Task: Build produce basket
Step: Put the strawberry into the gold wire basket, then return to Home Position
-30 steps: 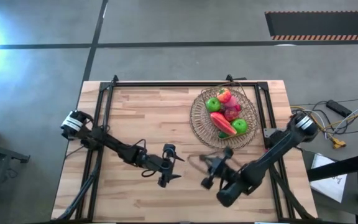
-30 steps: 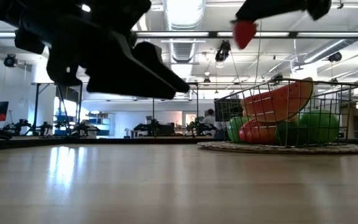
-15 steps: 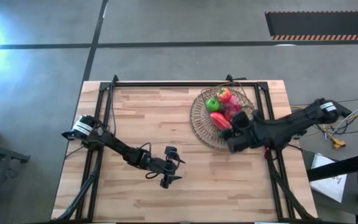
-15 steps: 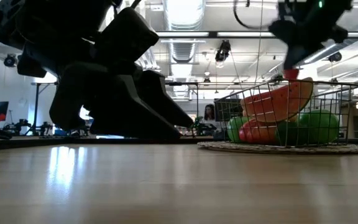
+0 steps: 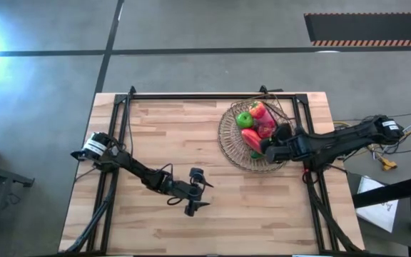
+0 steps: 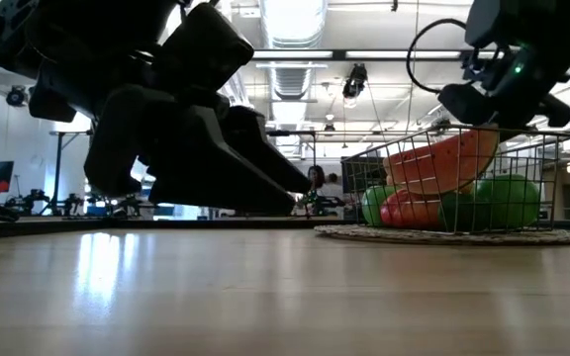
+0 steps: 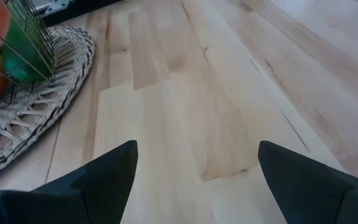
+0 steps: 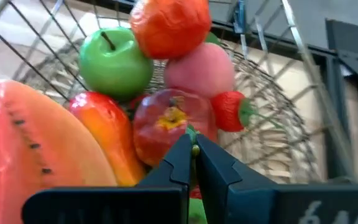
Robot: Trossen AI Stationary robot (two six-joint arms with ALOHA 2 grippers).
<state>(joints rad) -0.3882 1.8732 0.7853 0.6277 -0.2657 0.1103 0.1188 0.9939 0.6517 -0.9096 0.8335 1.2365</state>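
Note:
The round tan wicker basket (image 5: 228, 137) lies at the table's far right with a dark wire frame (image 6: 552, 148) over it. In it lie a green apple (image 8: 115, 62), an orange-red tomato (image 8: 169, 25), a pink peach (image 8: 201, 68), a red apple (image 8: 169, 124), a red pepper (image 8: 104, 134), a watermelon slice (image 8: 17, 162) and a small strawberry (image 8: 229, 112). My right gripper (image 5: 268, 147) is shut low over the basket's near right part (image 8: 193, 150). My left gripper (image 5: 198, 190) is open and empty over the table's middle (image 7: 194, 168). My right gripper comes at the basket slanting down from the table's right side. Its shut fingers (image 8: 219, 171) hide the place of contact. Only a bit of red (image 8: 194, 191) shows between them, so I cannot tell which part of the strawberry it has.
Bare wooden table top (image 5: 163, 135) spreads to the left of the basket and under my left gripper. The black frame rails (image 5: 191, 95) run along the table's far and side edges. Cables (image 5: 384, 146) lie off the table's right edge.
My right gripper has gone from the table's near middle toward the far right, carrying a small red strawberry, then down over the basket's produce. My left gripper has sunk a little toward the table and stayed open.

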